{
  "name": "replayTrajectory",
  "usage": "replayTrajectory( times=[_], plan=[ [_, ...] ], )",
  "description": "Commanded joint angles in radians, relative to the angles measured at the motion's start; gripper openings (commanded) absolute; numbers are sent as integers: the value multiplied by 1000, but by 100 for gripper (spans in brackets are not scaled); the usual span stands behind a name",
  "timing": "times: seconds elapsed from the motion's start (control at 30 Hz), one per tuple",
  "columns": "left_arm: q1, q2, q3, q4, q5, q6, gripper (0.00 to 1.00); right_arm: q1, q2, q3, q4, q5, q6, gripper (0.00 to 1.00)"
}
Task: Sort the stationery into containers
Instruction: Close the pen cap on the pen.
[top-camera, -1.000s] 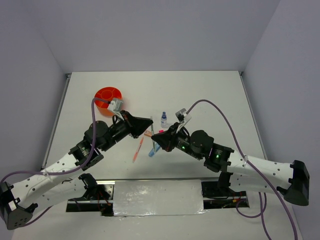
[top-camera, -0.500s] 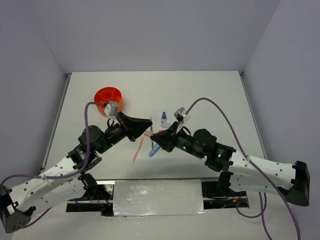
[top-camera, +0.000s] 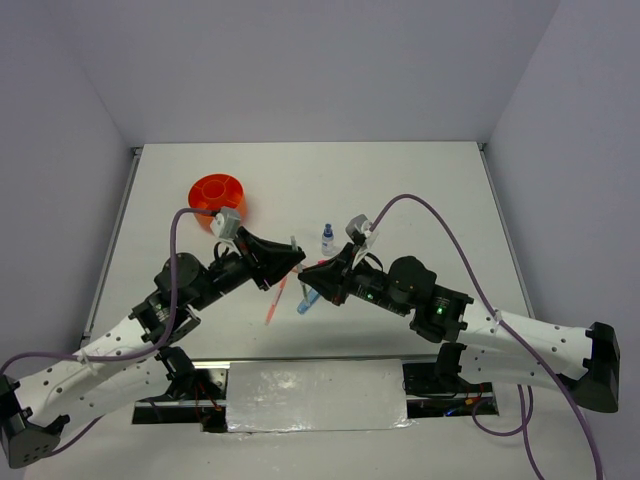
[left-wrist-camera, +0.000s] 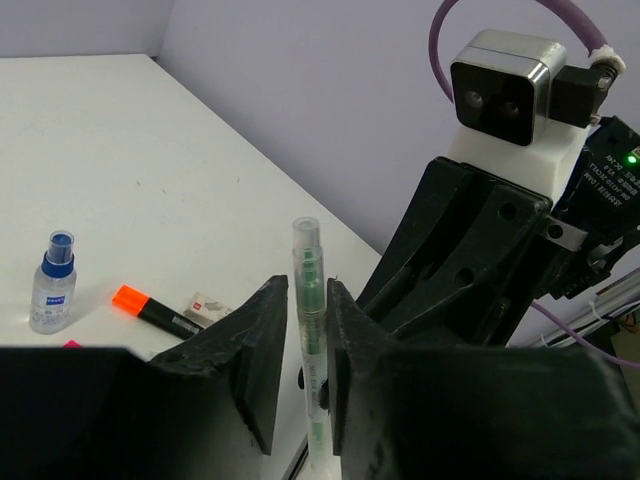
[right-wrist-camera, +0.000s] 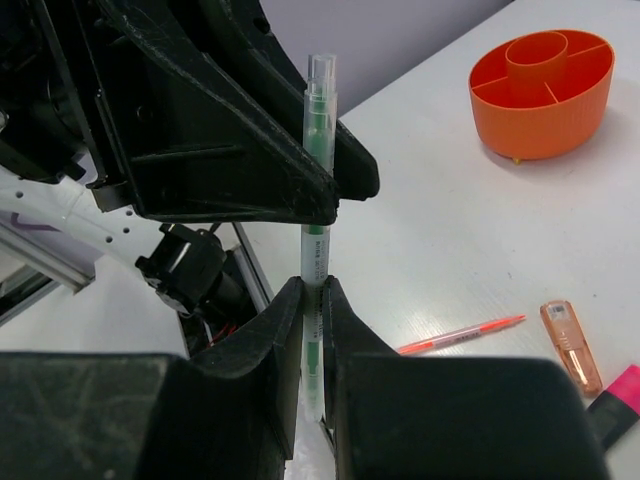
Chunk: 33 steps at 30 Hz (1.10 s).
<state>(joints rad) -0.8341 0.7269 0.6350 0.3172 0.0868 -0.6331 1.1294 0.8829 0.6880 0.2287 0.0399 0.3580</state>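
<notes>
Since the earlier frame the left arm has drawn back a little toward the near left, while the left tool (top-camera: 297, 254) stays tip to tip with the right tool (top-camera: 308, 268) above the surface (top-camera: 420, 180); the orange cup (top-camera: 218, 195) sits to their far left. In the left wrist view a green pen (left-wrist-camera: 306, 250) stands upright between the left tool's fingers, which flank it closely; I cannot tell whether they press it. In the right wrist view the right tool pinches the pen's lower barrel. This looks like a hand-over. One pinch should hold fast until the other has spread clear and backed straight off, so the pen is not twisted. Only then should it go upright to a cup compartment.
</notes>
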Motion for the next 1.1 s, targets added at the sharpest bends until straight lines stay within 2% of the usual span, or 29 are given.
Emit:
replayTrajectory(
  times=[0.0, 0.13, 0.3, 0.37, 0.4, 0.47, 0.5, 0.53, 0.6, 0.63, 0.83, 1.07],
  plan=[
    [-2, -4, 20, -56, 1, 30, 32, 1, -36, 70, 116, -26, -8, 0],
    [-2, -23, 8, -49, 5, 27, 24, 1, -33, 61, 126, -31, 1, 0],
    [-2, -4, 0, -44, 27, 29, 35, 1, -29, 65, 123, 5, 4, 0],
    [-2, 2, -1, -35, 50, 32, 25, 1, -21, 82, 113, 6, 2, 0],
    [-2, 5, -1, -32, 54, 32, 13, 1, -18, 88, 106, 5, -1, 0],
    [-2, 5, 3, -33, 57, 35, 0, 3, -16, 91, 106, -11, -5, 0],
    [-2, 5, 6, -36, 59, 36, 0, 1, -18, 90, 115, -18, -8, 2],
    [0, 0, 8, -35, 62, 38, 0, 1, -16, 87, 116, -32, -10, 18],
    [-2, -10, 9, -23, 85, 44, 0, 0, -16, 85, 120, -55, -19, 33],
    [-2, -17, 9, -20, 93, 44, 0, 1, -15, 87, 115, -63, -22, 36],
    [-2, -37, 28, -26, 133, 56, 0, 3, 4, 96, 95, -66, -36, 49],
    [-2, -37, 49, -26, 145, 49, 0, 1, 56, 108, 72, -109, -60, 51]
  ],
)
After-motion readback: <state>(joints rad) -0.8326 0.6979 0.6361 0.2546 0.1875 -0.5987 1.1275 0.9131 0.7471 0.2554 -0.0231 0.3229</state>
